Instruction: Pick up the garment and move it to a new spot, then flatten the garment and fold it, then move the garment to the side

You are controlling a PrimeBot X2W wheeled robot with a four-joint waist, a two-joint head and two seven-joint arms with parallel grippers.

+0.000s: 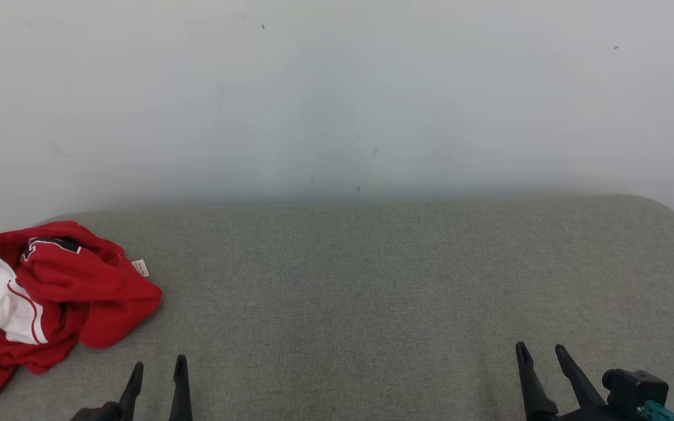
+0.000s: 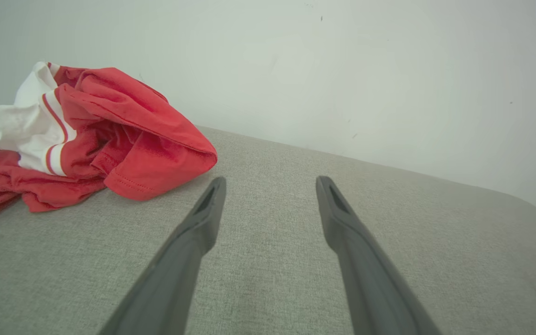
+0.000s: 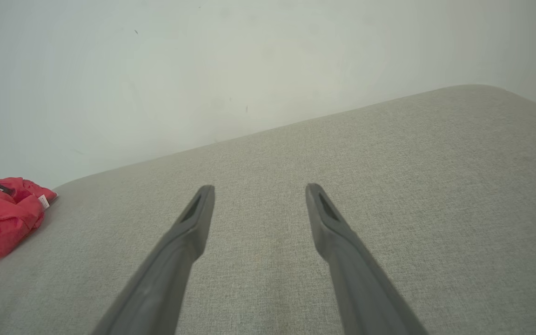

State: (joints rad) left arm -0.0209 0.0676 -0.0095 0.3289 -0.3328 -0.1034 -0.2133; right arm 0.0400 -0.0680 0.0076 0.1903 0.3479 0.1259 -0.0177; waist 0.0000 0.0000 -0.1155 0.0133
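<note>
A crumpled red and white garment (image 1: pixel 50 298) lies in a heap at the far left of the grey fabric surface (image 1: pixel 372 275). In the left wrist view the garment (image 2: pixel 100 139) sits up and to the left of my fingers, apart from them. My left gripper (image 1: pixel 158 368) is open at the lower left, just below and right of the heap, holding nothing. My right gripper (image 1: pixel 542 351) is open at the lower right, far from the cloth. The right wrist view catches the garment (image 3: pixel 3 216) at its left edge.
A pale wall (image 1: pixel 337 99) rises directly behind the grey surface. The surface's back corners are rounded, with the right one (image 1: pixel 664 216) curving down near the edge. A small white tag (image 1: pixel 141 268) sticks out of the heap.
</note>
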